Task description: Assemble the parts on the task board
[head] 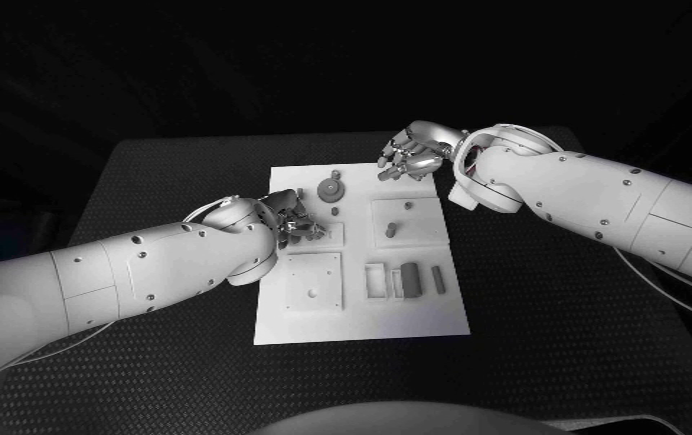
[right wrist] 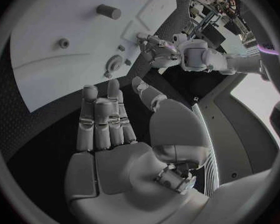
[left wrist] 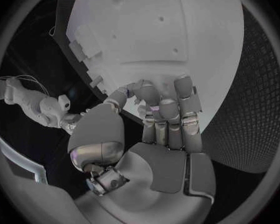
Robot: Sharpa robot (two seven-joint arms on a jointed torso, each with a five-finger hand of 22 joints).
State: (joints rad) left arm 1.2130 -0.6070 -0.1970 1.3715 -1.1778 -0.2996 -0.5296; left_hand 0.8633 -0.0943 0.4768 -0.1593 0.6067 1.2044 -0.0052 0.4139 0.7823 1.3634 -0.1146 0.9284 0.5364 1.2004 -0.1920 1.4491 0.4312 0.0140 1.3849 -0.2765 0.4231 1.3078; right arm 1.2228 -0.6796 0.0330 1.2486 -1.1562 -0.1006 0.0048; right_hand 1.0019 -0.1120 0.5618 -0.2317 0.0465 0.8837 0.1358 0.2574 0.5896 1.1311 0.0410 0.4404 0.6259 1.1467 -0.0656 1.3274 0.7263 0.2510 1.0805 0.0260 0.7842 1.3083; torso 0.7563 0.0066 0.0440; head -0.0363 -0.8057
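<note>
The black table carries the white task board in its middle, lying lengthwise away from the robot.

The left arm reaches in across the board's left edge. Its left hand sits over the board's left side, about halfway up, fingers bent downward toward the surface. From the left wrist view the left hand's fingers lie close together over the white plate with the thumb alongside; something small may be pinched at the fingertips, but the view is too poor there to be sure, so I cannot tell whether this hand holds a part.

The right arm comes in toward the board's far right corner. The right hand hovers at the far edge of the board, fingers loosely curled. In the right wrist view its fingers are stretched out side by side with the thumb apart from them, and nothing lies in the palm: it is open and holds nothing.

On the board, a square raised block sits at the near left, and another square block with a small peg stands at the middle right. A round gear-like part lies near the far left, just beside the left hand. Near the right edge, a small dark upright part stands by a rectangular recess, with a slim dark part just beside it.
</note>
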